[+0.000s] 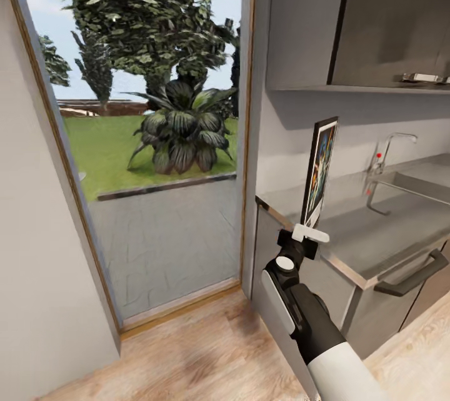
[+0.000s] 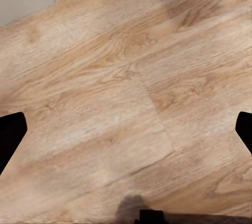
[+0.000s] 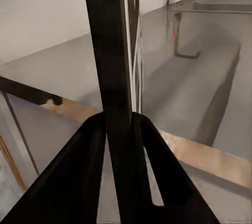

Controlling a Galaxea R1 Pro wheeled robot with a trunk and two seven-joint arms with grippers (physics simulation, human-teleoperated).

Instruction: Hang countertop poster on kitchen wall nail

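The poster point(image 1: 319, 172) stands upright and nearly edge-on above the near corner of the grey kitchen countertop point(image 1: 369, 232), its black frame and colourful artwork facing right. My right gripper point(image 1: 307, 231) is shut on the poster's bottom edge. In the right wrist view the poster's dark frame edge point(image 3: 107, 51) rises straight up between the two black fingers point(image 3: 84, 150), with the countertop point(image 3: 199, 77) behind. The left gripper point(image 2: 126, 132) hangs open over the wooden floor point(image 2: 115, 77), with its dark fingertips point(image 2: 9, 135) at the sides of that view.
A tall glass door point(image 1: 150, 132) gives onto a garden at the left, framed by grey wall point(image 1: 31, 263). A sink point(image 1: 412, 185) with a tap point(image 1: 390, 151) lies at the counter's right. A wall cabinet point(image 1: 356, 13) hangs above. Cabinet fronts with a dark bar handle point(image 1: 415, 276) sit below.
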